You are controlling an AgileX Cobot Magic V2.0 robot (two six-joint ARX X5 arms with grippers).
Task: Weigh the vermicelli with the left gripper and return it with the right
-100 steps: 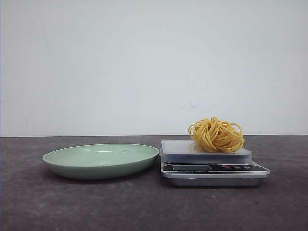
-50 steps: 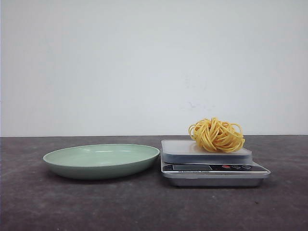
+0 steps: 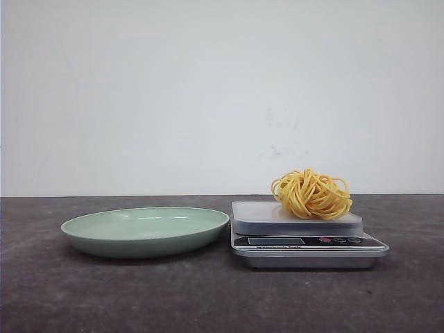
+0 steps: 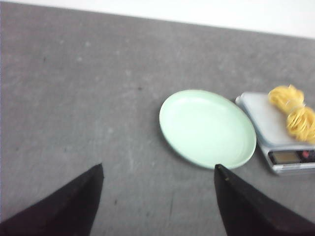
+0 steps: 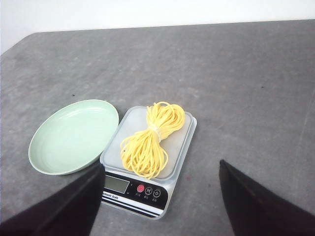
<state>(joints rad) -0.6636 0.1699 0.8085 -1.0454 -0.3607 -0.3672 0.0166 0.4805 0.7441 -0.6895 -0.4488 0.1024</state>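
The vermicelli (image 3: 311, 194) is sitting on the scale (image 3: 305, 239) beside the plate (image 3: 146, 231). The left claw (image 4: 158, 173) and right claw (image 5: 160, 169) are hovering, fingers spread, gripping nothing.

You're probably looking at a lab test setup: a bare grey bench (image 3: 104, 298), a blank white wall (image 3: 208, 90), one kitchen scale (image 3: 305, 243).

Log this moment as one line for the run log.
vermicelli: on scale | plate: empty | left gripper: open, clear | right gripper: open, clear
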